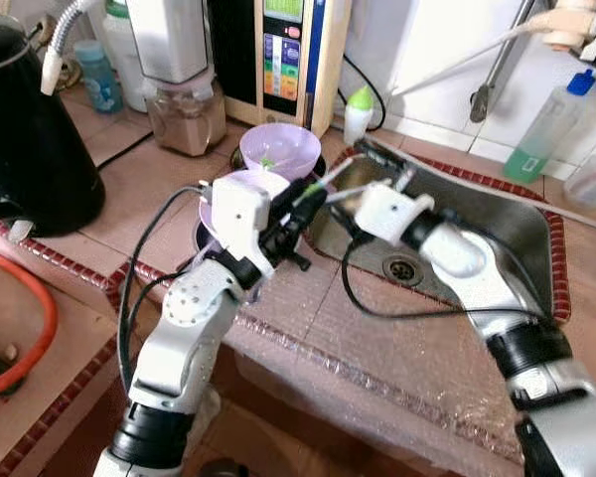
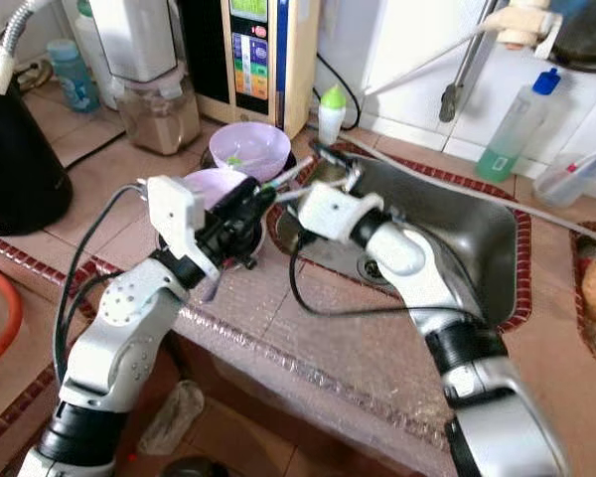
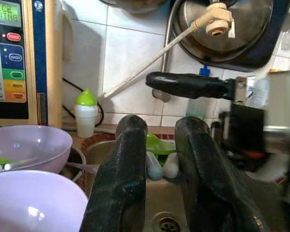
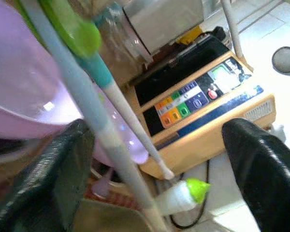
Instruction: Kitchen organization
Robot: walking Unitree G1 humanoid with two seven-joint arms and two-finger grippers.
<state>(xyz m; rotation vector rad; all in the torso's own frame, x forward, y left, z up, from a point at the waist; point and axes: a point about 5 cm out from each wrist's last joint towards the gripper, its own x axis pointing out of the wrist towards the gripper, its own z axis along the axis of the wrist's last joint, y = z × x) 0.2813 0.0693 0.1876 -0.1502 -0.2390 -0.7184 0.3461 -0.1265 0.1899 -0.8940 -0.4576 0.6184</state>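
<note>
Black kettle [image 1: 25, 129] at my far left; green soap bottle [image 1: 542, 129] by wall; blender jar [image 1: 186, 114] behind.

White tiled wall [image 1: 432, 60], terracotta counter [image 1: 129, 189]

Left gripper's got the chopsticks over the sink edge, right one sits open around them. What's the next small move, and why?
Probably shut the right gripper on the chopsticks. They run between its open fingers, while the left gripper pinches their other ends, beside the purple bowls at the sink. That would secure the handover before the left lets go.
</note>
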